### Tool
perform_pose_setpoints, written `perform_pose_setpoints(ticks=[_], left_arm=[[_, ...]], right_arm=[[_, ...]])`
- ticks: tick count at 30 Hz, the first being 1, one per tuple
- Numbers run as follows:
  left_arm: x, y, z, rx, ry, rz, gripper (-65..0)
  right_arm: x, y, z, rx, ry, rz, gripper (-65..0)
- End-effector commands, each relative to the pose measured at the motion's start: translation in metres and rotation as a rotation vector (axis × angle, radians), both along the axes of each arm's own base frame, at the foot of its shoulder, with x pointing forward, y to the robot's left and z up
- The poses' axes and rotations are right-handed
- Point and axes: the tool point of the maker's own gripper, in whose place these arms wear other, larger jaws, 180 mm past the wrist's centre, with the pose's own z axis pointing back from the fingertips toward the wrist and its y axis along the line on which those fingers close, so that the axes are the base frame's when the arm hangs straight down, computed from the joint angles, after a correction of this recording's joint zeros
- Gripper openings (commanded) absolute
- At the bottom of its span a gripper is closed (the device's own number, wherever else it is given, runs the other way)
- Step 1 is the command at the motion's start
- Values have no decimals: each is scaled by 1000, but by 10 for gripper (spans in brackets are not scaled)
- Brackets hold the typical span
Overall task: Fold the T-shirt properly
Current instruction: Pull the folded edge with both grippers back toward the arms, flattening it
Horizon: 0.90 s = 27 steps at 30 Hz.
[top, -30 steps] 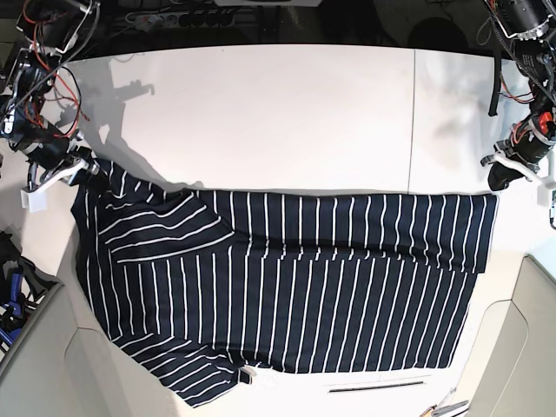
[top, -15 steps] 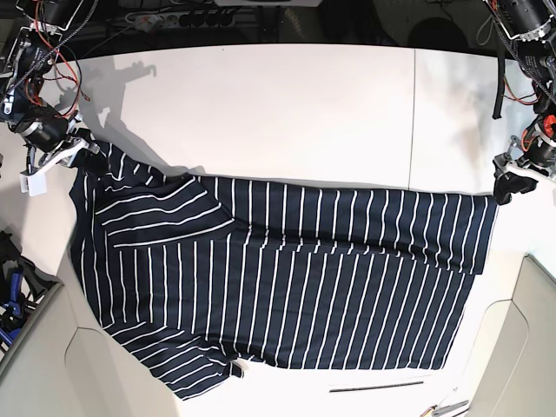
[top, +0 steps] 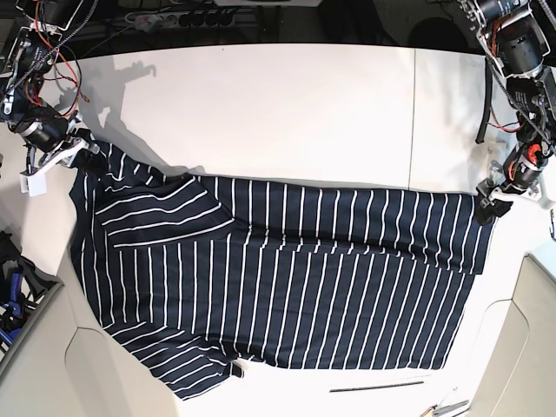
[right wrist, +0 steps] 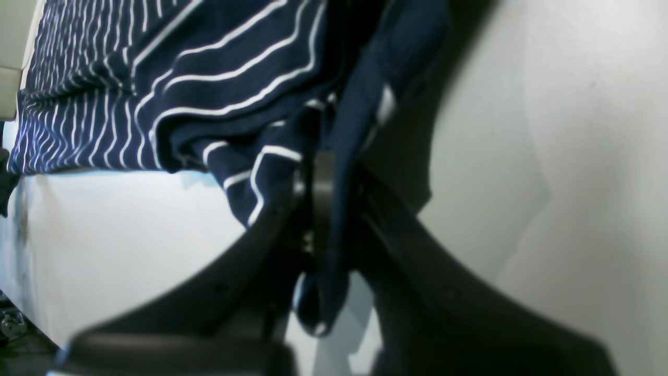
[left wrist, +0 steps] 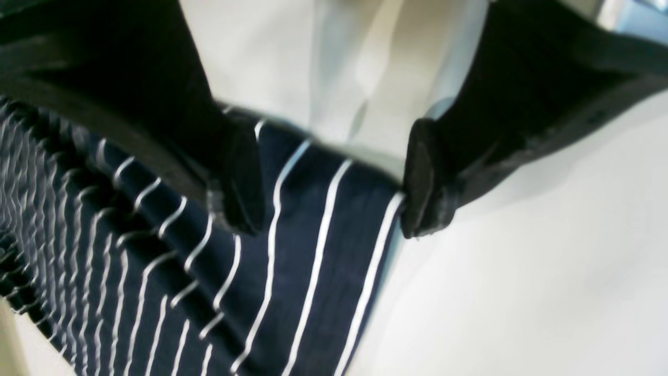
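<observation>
My left gripper [left wrist: 331,177] has its fingers [left wrist: 425,180] spread wide, straddling the T-shirt [top: 287,287] corner at the scene's right edge without pinching it. My right gripper [right wrist: 323,172], at the far left, is clamped on a bunched fold of the fabric.

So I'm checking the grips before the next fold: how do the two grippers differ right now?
The left gripper stands open, its fingers astride the T-shirt's corner; the right gripper is shut, pinching a bunch of cloth. The left sits at the hem end, the right at the sleeve end. Both are at the shirt's far edge.
</observation>
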Motion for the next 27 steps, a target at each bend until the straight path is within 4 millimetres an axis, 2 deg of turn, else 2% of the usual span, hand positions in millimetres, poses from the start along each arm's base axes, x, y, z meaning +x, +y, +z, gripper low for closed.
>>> perform_pose_setpoints(ticks=[1,4,5,6,10,17,22,27], left_arm=[[2,3,3,10,4,-4,-212],[-1,2,-2,11,22,-9,-222],[-1,3,-2,18,25,-9,-247],[-1,3,-2,25,29,-11,-298],[0,-2,0,32,11,-47,-644],[1,-7,8,49,7,-110,-650],[0,0,36,116,-28,-130,-650],[-13,6,59,170,-54,-140,-650]], right_arm=[[10,-6,15,-11,-56,-2,-650],[11,-6,16,-10,-65,-6,-650],[12,-7,17,-11,-70,-9,-650],[12,-7,17,-10,-72,-10,-650],[12,-7,17,-11,-73,-11,-650],[11,-7,16,-11,-66,-7,-650],[6,-6,13,-12,-41,3,-650],[3,-6,15,10,-30,11,-650]])
